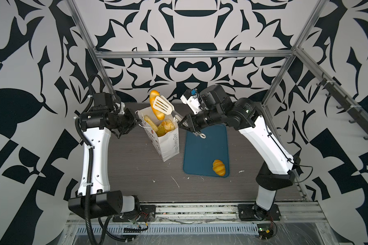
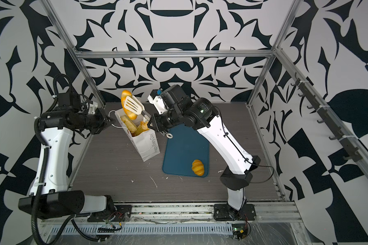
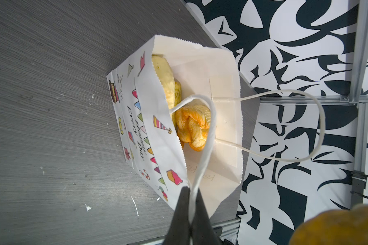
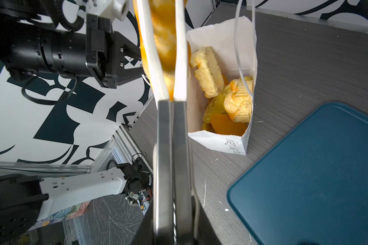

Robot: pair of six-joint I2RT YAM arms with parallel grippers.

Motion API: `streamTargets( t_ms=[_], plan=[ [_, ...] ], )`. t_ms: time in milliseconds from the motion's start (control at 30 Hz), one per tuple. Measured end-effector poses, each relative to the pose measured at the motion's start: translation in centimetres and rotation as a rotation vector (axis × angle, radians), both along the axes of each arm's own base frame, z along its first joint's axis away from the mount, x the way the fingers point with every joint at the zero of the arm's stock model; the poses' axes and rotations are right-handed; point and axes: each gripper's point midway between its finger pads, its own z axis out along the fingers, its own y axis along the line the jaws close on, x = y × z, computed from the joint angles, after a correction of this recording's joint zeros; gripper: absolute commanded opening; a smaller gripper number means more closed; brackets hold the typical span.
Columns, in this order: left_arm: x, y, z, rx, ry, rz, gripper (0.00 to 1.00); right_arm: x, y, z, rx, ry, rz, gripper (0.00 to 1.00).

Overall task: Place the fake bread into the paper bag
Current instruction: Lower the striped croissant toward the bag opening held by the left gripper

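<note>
Right hand (image 1: 180, 123) on slotted white-tipped tongs gripping glossy oblong loaf (image 1: 154, 95)

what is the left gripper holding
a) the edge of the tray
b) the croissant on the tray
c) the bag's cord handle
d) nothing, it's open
C: in the left wrist view the left gripper is pinched shut on the white cord handle of the bag.
</note>
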Motion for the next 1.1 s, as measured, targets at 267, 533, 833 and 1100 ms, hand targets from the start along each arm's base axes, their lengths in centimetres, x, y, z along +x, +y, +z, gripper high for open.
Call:
streamTargets(
  t_ms=[267, 533, 833, 1100],
  plan=[
    [0.0, 0.0, 0.0, 0.000, 0.000, 0.000, 0.00, 1.3, 1.4, -1.6, -0.022, 0.019, -0.011, 0.20],
    [0.0, 0.0, 0.0, 0.000, 0.000, 0.000, 0.00, 2.9, 2.5, -2.8, -0.030, 0.044, -0.044, 0.20],
    [0.0, 0.0, 0.1, 0.000, -0.002, 0.000, 0.00, 5.0, 1.9, -4.0, -0.035, 0.093, -0.108, 0.21],
    [0.0, 0.0, 0.2, 0.000, -0.002, 0.000, 0.00, 6.2, 2.3, -6.0, -0.057, 0.136, -0.132, 0.21]
  ],
)
